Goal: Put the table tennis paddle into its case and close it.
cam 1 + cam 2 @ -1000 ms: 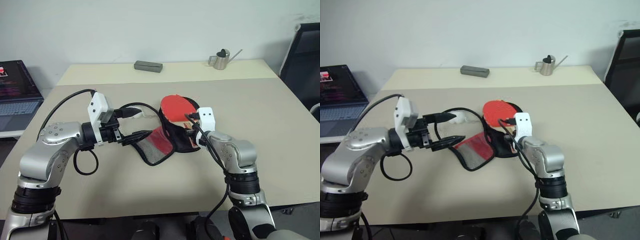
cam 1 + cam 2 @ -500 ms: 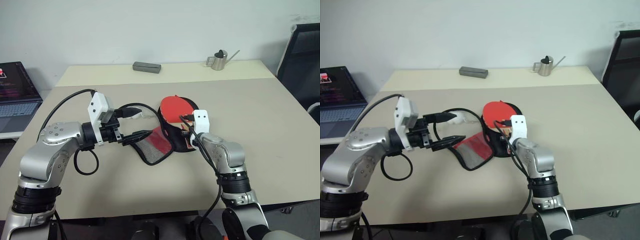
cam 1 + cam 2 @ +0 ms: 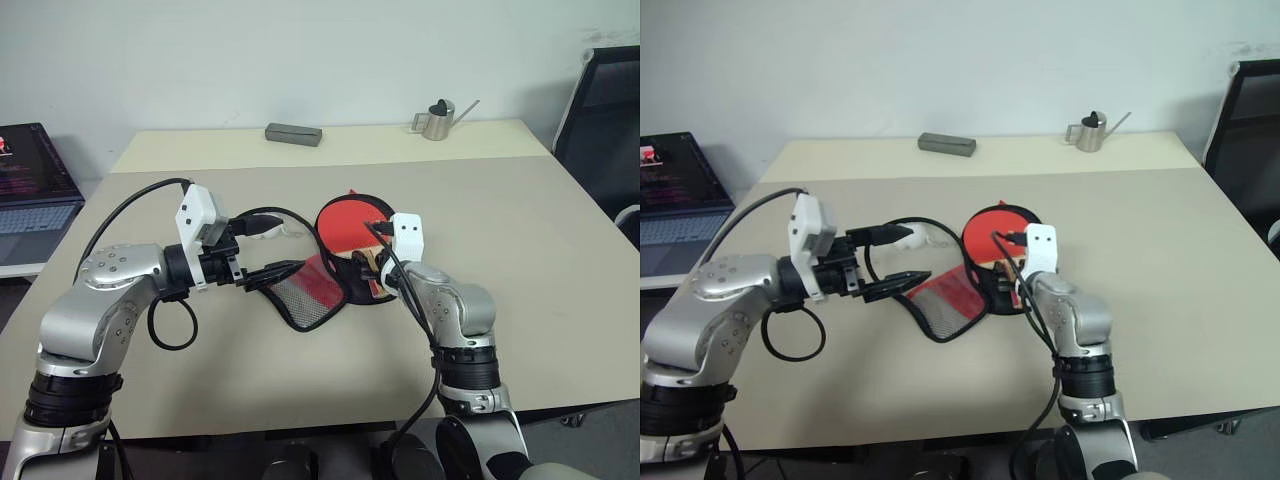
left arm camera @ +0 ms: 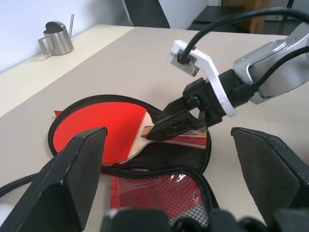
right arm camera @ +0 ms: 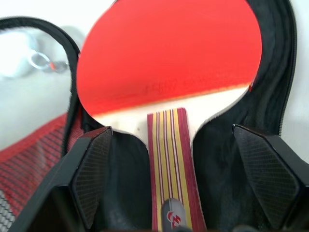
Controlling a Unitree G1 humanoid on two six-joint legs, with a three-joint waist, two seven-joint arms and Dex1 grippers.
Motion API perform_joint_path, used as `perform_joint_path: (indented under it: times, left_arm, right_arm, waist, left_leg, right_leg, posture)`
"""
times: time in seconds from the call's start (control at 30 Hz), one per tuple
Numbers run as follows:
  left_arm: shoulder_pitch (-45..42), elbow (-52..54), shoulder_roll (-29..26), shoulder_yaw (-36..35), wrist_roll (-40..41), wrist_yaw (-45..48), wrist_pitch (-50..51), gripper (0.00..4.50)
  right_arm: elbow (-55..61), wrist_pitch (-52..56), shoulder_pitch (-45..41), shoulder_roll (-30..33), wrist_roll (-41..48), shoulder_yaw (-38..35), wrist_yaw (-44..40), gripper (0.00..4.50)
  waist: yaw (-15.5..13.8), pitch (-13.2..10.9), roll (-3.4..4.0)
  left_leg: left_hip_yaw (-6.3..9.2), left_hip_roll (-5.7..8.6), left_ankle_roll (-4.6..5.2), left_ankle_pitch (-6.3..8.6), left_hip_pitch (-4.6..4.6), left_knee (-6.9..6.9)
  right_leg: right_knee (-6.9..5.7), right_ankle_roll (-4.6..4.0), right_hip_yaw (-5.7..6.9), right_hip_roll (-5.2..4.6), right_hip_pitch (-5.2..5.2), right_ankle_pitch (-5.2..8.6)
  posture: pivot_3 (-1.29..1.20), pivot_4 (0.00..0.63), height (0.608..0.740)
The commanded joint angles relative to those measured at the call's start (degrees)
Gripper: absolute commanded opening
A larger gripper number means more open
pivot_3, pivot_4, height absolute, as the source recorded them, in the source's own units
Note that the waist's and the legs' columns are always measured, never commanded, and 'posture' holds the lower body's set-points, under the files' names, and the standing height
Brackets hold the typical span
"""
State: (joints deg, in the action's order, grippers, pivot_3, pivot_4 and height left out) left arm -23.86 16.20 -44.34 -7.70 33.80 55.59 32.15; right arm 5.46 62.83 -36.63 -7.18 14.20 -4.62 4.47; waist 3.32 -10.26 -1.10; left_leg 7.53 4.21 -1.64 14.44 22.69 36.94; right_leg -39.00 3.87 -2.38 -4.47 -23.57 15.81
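Now the table tennis paddle point(image 5: 169, 63) lies inside the open case point(image 3: 320, 290) on the bench point(image 3: 540, 250). Our right gripper point(image 4: 166, 126) stands wide over the handle, our left gripper point(image 3: 268, 250) wide around the floppy flap; we'd pinch its stiffer zipper edge.

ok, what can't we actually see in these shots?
- Paddle handle: head views, right claw and its wrist cover it.
- Case zipper pull: too small in any view.
- Left claw contact with case flap: head views, unclear.
- Charm: right wrist view, blurred.
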Motion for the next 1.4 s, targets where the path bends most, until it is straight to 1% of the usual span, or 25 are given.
perform_joint_path:
  times: [0.03,0.2,0.3,0.47,0.53,0.6,0.73,0.77,0.87,0.93,1.07,1.23,1.4]
  left_arm:
    - [-0.2,0.9,-0.9,-2.0,-0.1,-0.7,-1.0,4.5]
    - [1.8,-2.0,-1.0,-4.2,-1.4,-2.0,-2.2,4.5]
    - [2.7,-2.0,-0.8,-4.7,-1.6,-2.8,-2.5,4.5]
    - [3.9,-4.1,-0.8,-5.7,-3.5,-4.5,-4.5,4.5]
    - [4.1,-4.8,-1.0,-6.1,-3.7,-4.4,-4.9,4.5]
    - [4.1,-5.4,-1.1,-6.3,-3.9,-4.2,-5.3,4.5]
    - [4.7,-7.8,-2.0,-6.8,-4.6,-3.7,-5.9,4.5]
    - [4.9,-8.4,-2.0,-6.7,-4.9,-3.7,-6.1,4.5]
    - [4.4,-12.8,-1.6,-5.4,-9.1,-5.4,-9.6,4.5]
    - [3.9,-15.4,-1.0,-4.6,-11.3,-6.1,-11.8,4.5]
    - [1.5,-21.5,-0.1,-3.8,-14.9,-8.3,-14.8,4.5]
    - [-0.1,-27.7,-0.9,-3.3,-18.9,-9.5,-18.5,4.5]
    - [-1.0,-33.2,-1.1,-3.1,-21.8,-10.8,-20.1,4.5]
  right_arm:
    - [4.3,-0.8,-1.6,-0.6,1.5,0.4,-1.4,4.4]
    - [9.9,2.3,-1.6,2.9,5.9,0.7,-7.6,4.4]
    - [11.5,3.0,-1.6,7.5,8.7,0.0,-12.7,4.4]
    - [12.2,3.3,-1.2,21.4,12.7,0.9,-24.6,4.4]
    - [11.7,2.7,-1.0,25.5,13.8,0.5,-27.6,4.4]
    - [11.2,1.7,-0.9,28.3,14.2,0.6,-29.5,4.46]
    - [11.7,-1.8,-1.0,38.8,16.7,1.2,-41.5,4.46]
    - [11.6,-3.0,-1.1,40.8,17.0,1.5,-43.9,4.46]
    - [10.1,-4.2,-2.6,45.3,18.4,0.9,-48.7,4.46]
    - [9.5,-5.6,-2.9,47.3,18.6,1.0,-51.3,4.46]
    - [6.8,-9.2,-2.1,50.3,16.3,1.7,-53.5,4.46]
    - [3.8,-16.1,-0.7,51.3,13.2,1.4,-54.4,4.46]
    - [1.4,-22.9,0.1,51.3,13.0,-0.6,-56.6,4.46]
  waist:
    - [0.0,0.0,0.0]
    - [0.0,0.0,0.0]
    - [-0.1,0.0,0.0]
    - [-0.2,0.0,0.0]
    - [-0.2,0.0,0.0]
    - [-0.1,0.0,-0.01]
    - [-0.2,0.0,-0.01]
    - [-0.2,0.0,-0.01]
    - [-0.2,0.0,-0.02]
    - [-0.2,0.0,-0.02]
    - [-0.7,-0.1,-0.1]
    - [-0.8,-0.1,-0.12]
    - [-0.8,-0.1,-0.12]
  left_leg:
    - [0.0,0.0,0.0,0.0,0.0,0.0]
    - [0.0,-0.02,0.0,0.0,0.0,-0.01]
    - [0.02,-0.01,0.01,0.0,0.02,0.0]
    - [0.02,-0.01,0.01,0.01,0.02,0.0]
    - [0.0,-0.01,0.02,0.01,0.02,0.0]
    - [0.01,-0.02,0.02,0.01,0.02,-0.01]
    - [-0.04,-0.03,0.02,0.01,0.04,0.01]
    - [-0.03,-0.04,0.02,0.01,0.04,0.01]
    - [-0.04,-0.06,0.03,0.02,0.02,0.0]
    - [-0.05,-0.1,0.03,0.01,0.01,0.0]
    - [-0.04,-0.08,0.03,0.01,0.04,0.03]
    - [-0.04,-0.09,0.02,0.02,0.05,0.02]
    - [-0.06,-0.08,0.02,0.01,0.08,0.02]
  right_leg:
    - [0.0,0.0,0.0,0.0,0.0,0.0]
    - [0.0,0.0,-0.02,0.02,-0.01,0.0]
    - [0.03,0.0,0.01,0.02,0.0,0.0]
    - [0.06,0.0,0.03,0.02,0.04,0.0]
    - [0.06,0.0,0.03,0.02,0.05,0.0]
    - [0.07,0.0,0.03,0.02,0.05,0.0]
    - [0.08,0.01,0.02,0.02,0.05,0.01]
    - [0.11,0.01,0.05,0.02,0.08,0.01]
    - [0.14,0.02,0.05,0.02,0.12,0.01]
    - [0.13,0.01,0.05,0.03,0.12,0.01]
    - [0.15,0.01,0.1,0.01,0.16,0.01]
    - [0.16,0.01,0.09,0.0,0.13,0.01]
    - [0.16,0.01,0.07,-0.01,0.08,0.01]
  posture:
    - [0.0,0.15,0.74]
    - [0.0,0.15,0.74]
    - [0.0,0.15,0.74]
    - [0.0,0.15,0.74]
    - [0.0,0.15,0.74]
    - [0.0,0.15,0.74]
    - [0.0,0.15,0.74]
    - [0.0,0.15,0.74]
    - [0.0,0.15,0.74]
    - [0.0,0.15,0.74]
    - [0.0,0.15,0.74]
    - [0.0,0.15,0.74]
    - [0.0,0.15,0.74]
